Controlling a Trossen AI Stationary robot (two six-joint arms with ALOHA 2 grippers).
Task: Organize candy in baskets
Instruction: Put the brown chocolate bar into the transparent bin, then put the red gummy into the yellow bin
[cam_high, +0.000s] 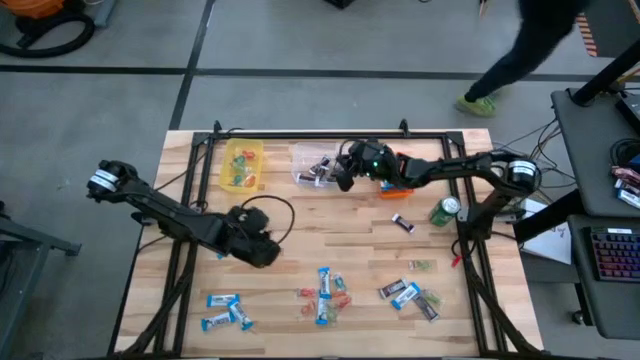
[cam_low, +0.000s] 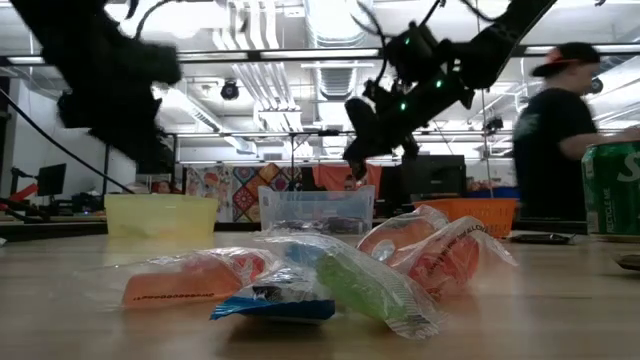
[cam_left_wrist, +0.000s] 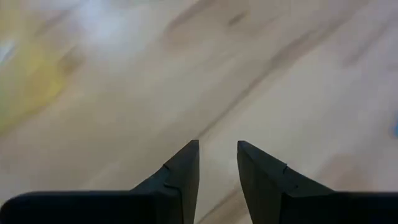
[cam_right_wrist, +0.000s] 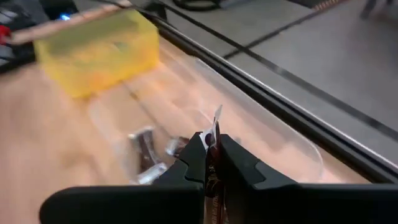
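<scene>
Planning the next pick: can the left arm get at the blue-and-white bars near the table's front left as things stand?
Probably yes. The left claw is open and holds nothing, and bare wood lies between it and the blue-and-white bars; nothing stands in the way.

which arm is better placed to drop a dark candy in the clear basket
Right. Its pincer grips a dark wrapped candy directly over the clear basket. The left pincer is empty, over bare table.

Robotics lab or workshop. Light butcher-block wooden table (cam_high: 330, 235) in a black metal frame on grey concrete floor. Exposed silver ceiling ducts (cam_low: 330, 25) and strip lights overhead. Black desk with keyboard (cam_high: 615, 255) alongside; person in dark clothes (cam_low: 560, 150) passing behind.
</scene>
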